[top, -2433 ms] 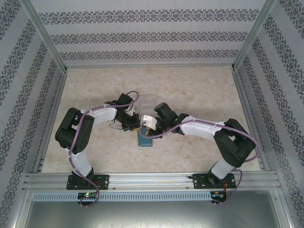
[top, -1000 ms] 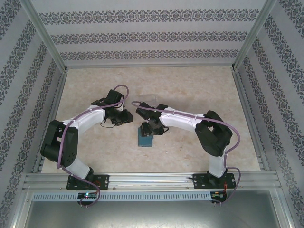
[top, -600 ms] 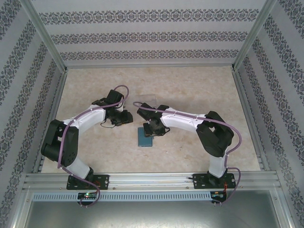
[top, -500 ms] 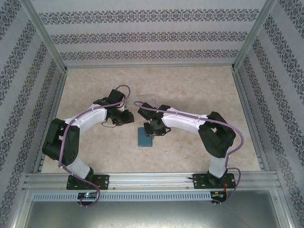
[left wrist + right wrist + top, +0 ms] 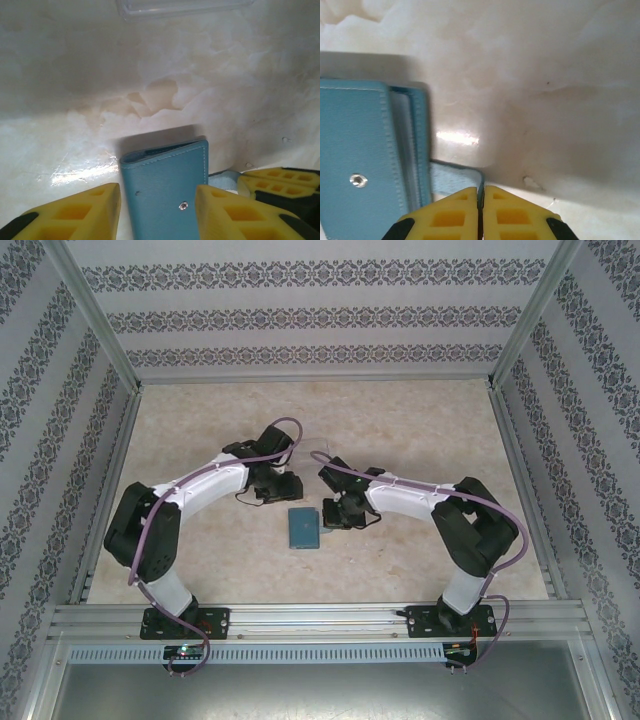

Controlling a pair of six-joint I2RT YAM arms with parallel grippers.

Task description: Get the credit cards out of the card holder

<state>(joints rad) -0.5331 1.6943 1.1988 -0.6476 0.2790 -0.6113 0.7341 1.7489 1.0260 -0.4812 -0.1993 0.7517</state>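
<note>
On the marbled beige table (image 5: 420,430), seen from above, the small teal-blue soft bifold card holder (image 5: 302,527) lies closed between the two arms. At the left wrist, the left gripper (image 5: 157,212) stands parted, raised above and just behind it. At the right wrist, the right gripper (image 5: 480,212) is clenched on the pale-blue strap tab (image 5: 452,176). Opening looks to be the step in hand. Next, drawing the tab should swing the flap open to expose the credit cards, which I cannot see.

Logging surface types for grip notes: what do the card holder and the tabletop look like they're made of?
The card holder: teal leather or faux leather, fine matte grain, stitched edges, metal-looking snap. The tabletop: cream marble-patterned, glossy with glare; likely laminate or film.
</note>
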